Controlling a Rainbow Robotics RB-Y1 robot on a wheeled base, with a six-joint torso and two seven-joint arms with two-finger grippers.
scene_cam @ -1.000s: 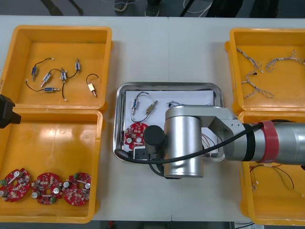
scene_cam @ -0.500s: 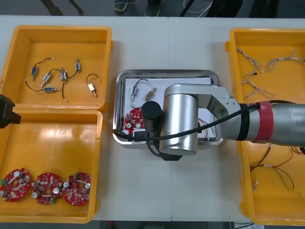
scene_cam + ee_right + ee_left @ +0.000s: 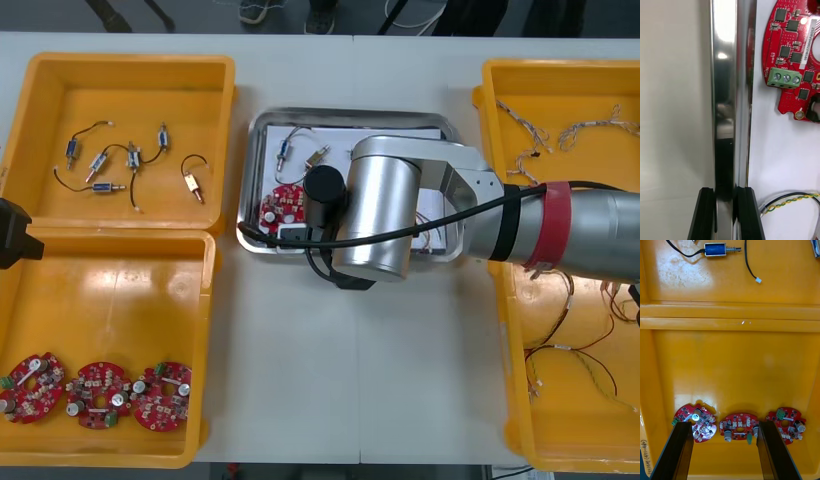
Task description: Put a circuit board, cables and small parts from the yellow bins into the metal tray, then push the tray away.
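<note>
The metal tray [image 3: 345,114] lies at the table's middle, white inside. It holds a round red circuit board [image 3: 285,203], small metal parts [image 3: 301,153] and a green and yellow cable [image 3: 432,233]. My right arm [image 3: 380,220] reaches over the tray's near side and covers much of it. In the right wrist view, my right gripper [image 3: 727,213] is shut on the tray's near rim [image 3: 724,112], one finger on each side. The board [image 3: 793,60] and the cable [image 3: 790,204] lie just inside that rim. My left gripper [image 3: 725,450] hangs open above three boards [image 3: 739,426] in a bin.
Left of the tray, the far yellow bin [image 3: 225,90] holds small metal parts and the near one [image 3: 205,330] holds three circuit boards. On the right, the far bin [image 3: 485,90] holds white cables, the near bin [image 3: 515,400] red and yellow ones.
The tray has slid away from me toward the table's far edge, with my right gripper on its near rim. The left arm has not moved.
</note>
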